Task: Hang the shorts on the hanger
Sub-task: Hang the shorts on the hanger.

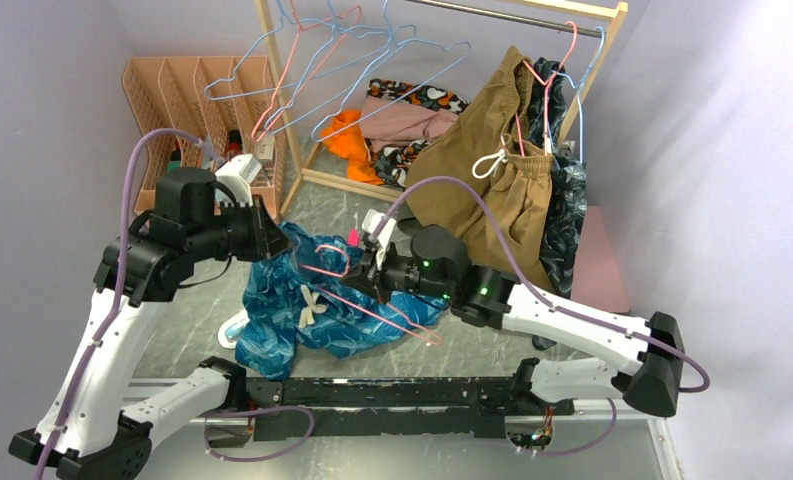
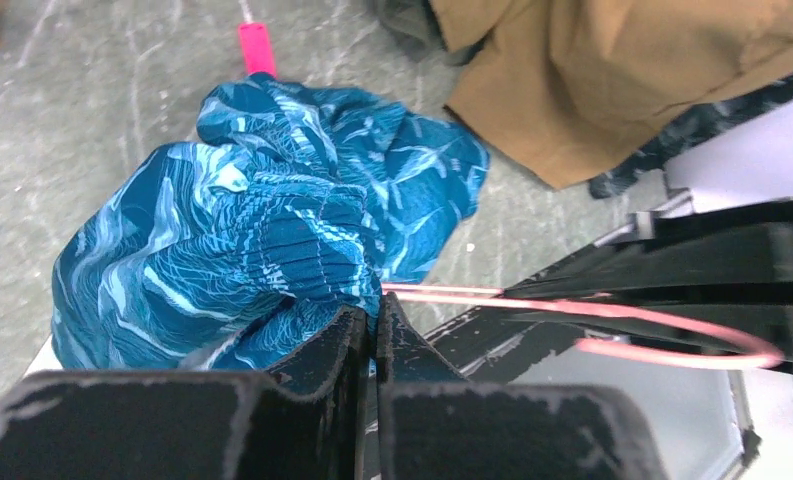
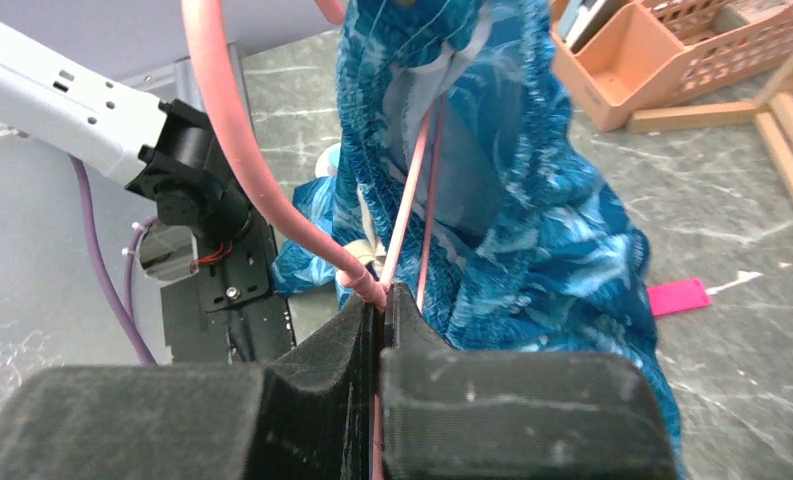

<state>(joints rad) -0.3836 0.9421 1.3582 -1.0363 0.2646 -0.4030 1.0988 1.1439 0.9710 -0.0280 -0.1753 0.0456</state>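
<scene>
- Nearest you, both arm bases sit at the table's [image 1: 187, 330] front edge. The two arms reach inward toward each other over the grey marbled surface.
- Your left gripper [image 2: 374, 335] has its jaws pressed together on a bunched fold of the shorts [image 1: 272, 300], at the gathered waistband.
- The shorts are teal with a lighter leaf print. They hang from that grip near the middle of the table, and their lower part is heaped on the surface between the two grippers. The cream drawstring [image 1: 310, 305] lies on top of the heap.
- Your right gripper [image 3: 382, 305] is clamped on the wire of the hanger [image 3: 227, 135], a thin pink one, just to the right of the shorts.
- From the right wrist view, the hanger's thin wires run up against the teal fabric. You cannot tell whether they pass inside the garment.
- A small bright pink object [image 1: 353, 237] lies on the table just behind the shorts.
- Farther back on the right, tan-brown shorts [image 1: 492, 180] with a white drawstring hang from a wooden rack [image 1: 272, 90], with a dark patterned garment [image 1: 567, 210] beside them.
- Light-blue wire hangers [image 1: 372, 60] hang on the rack's left part, above a pile of orange and patterned clothes [image 1: 392, 125].
- In the far left corner stands a peach slotted organiser [image 1: 172, 90].
</scene>
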